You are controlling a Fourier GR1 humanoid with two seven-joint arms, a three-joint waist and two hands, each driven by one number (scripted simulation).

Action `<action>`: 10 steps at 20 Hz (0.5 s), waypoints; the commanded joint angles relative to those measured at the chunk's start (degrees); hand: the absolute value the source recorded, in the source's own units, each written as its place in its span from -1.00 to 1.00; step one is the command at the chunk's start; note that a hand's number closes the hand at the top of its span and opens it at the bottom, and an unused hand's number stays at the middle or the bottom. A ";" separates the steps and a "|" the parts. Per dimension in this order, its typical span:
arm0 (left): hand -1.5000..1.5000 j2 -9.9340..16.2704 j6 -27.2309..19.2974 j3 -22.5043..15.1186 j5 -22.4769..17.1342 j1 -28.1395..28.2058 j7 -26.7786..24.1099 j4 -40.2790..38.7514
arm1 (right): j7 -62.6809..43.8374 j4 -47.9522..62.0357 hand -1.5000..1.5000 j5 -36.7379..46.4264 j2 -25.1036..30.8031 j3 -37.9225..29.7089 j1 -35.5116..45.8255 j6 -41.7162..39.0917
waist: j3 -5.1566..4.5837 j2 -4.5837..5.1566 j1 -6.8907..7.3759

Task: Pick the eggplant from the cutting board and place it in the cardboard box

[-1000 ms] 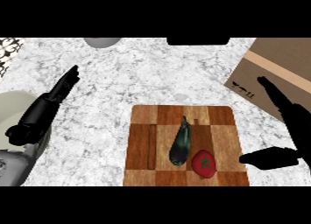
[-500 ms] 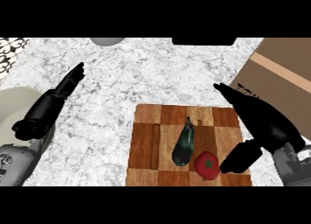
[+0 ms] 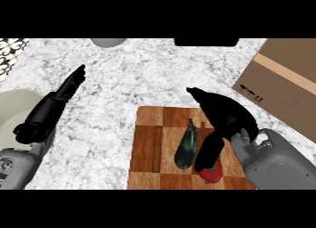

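Note:
A dark green-purple eggplant [image 3: 186, 146] lies lengthwise on the wooden cutting board [image 3: 153, 147] in the lower middle of the head view. My right hand [image 3: 226, 116] hovers over the board's right half, just right of the eggplant, fingers straight and pointing away, thumb hanging down beside the eggplant. It holds nothing. The cardboard box [image 3: 291, 84] stands at the upper right, partly cut off by the view's edge. My left hand [image 3: 55, 104] rests open at the left over the marble counter, fingers pointing up.
A red tomato [image 3: 211, 173] lies on the board's lower right, partly under my right thumb. A grey round object [image 3: 107, 42] and a dark shape [image 3: 206, 42] sit at the counter's far edge. A pale round plate [image 3: 9, 111] shows at left.
My right hand has moved left and forward over the cutting board, coming close beside the eggplant. The view has barely shifted, but more of the cardboard box shows. My left hand stays put.

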State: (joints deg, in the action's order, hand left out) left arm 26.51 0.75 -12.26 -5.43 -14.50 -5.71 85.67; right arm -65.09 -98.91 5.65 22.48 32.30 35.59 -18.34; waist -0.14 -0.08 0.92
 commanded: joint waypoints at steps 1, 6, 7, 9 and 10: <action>0.00 0.28 0.48 0.66 0.65 0.48 -0.02 0.16 | -12.15 3.93 -1.00 -0.28 -4.53 2.45 2.15 -2.26 | 0.05 0.00 -0.35; 0.00 -0.30 -0.07 0.42 1.46 2.29 0.89 3.26 | -13.51 6.66 -1.00 1.75 -6.01 3.97 3.06 -1.15 | 0.08 -0.19 -0.47; 0.00 0.64 1.56 2.55 0.17 0.42 -0.45 -0.08 | -14.58 8.60 -1.00 1.79 -8.06 4.46 5.45 -1.48 | 0.03 0.00 -0.55; 0.00 -1.70 -0.35 0.17 1.39 0.94 2.60 4.00 | -11.96 11.07 -1.00 3.63 -6.88 4.49 5.37 -1.55 | 0.09 -0.08 -0.42; 0.00 -1.07 0.52 0.98 1.37 2.49 0.41 1.25 | -12.92 9.95 -1.00 5.44 -8.19 6.80 3.70 -0.08 | 0.07 -0.07 -0.71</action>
State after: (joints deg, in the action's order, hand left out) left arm 26.16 1.31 -11.21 -4.58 -12.87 -5.30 87.27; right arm -66.41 -90.54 8.33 16.95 36.56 38.41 -17.49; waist -0.08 -0.15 0.47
